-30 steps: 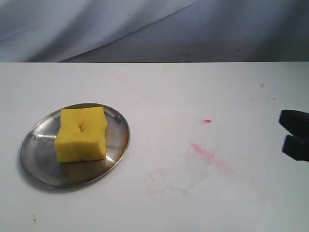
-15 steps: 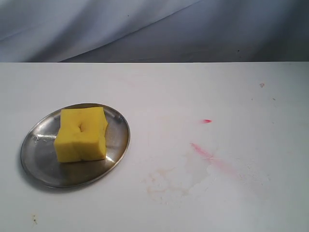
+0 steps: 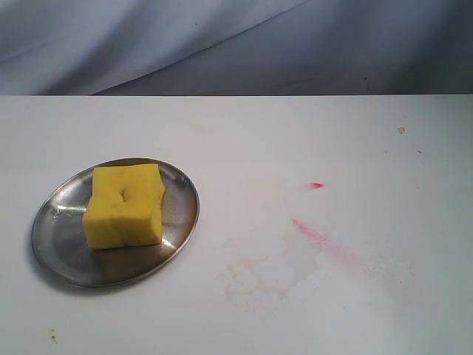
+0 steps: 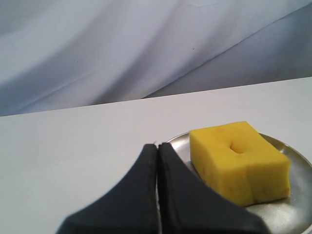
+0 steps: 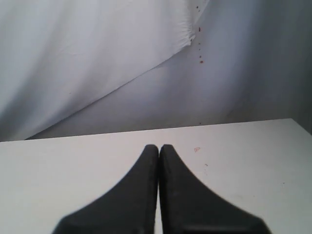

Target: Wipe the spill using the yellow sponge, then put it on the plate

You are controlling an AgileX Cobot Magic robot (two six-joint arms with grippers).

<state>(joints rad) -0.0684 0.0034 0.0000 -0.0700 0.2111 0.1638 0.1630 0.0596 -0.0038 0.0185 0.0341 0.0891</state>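
The yellow sponge (image 3: 124,205) rests on the silvery metal plate (image 3: 70,259) at the left of the white table, dimple face up. In the left wrist view the yellow sponge (image 4: 240,161) and the plate (image 4: 292,209) lie just beyond my left gripper (image 4: 157,145), which is shut on nothing. My right gripper (image 5: 159,146) is shut too, with bare table ahead of it. Neither gripper shows in the exterior view. No glossy tan puddle is visible; only a faint smeared residue (image 3: 255,281) marks the table.
Thin red-pink streaks (image 3: 314,235) and a small red dot (image 3: 317,185) mark the table right of centre. A pale draped cloth (image 3: 148,37) hangs behind the table's far edge.
The right gripper's dark fingers, at the exterior view's right edge a second ago, have withdrawn out of that view. Sponge and plate have not moved.
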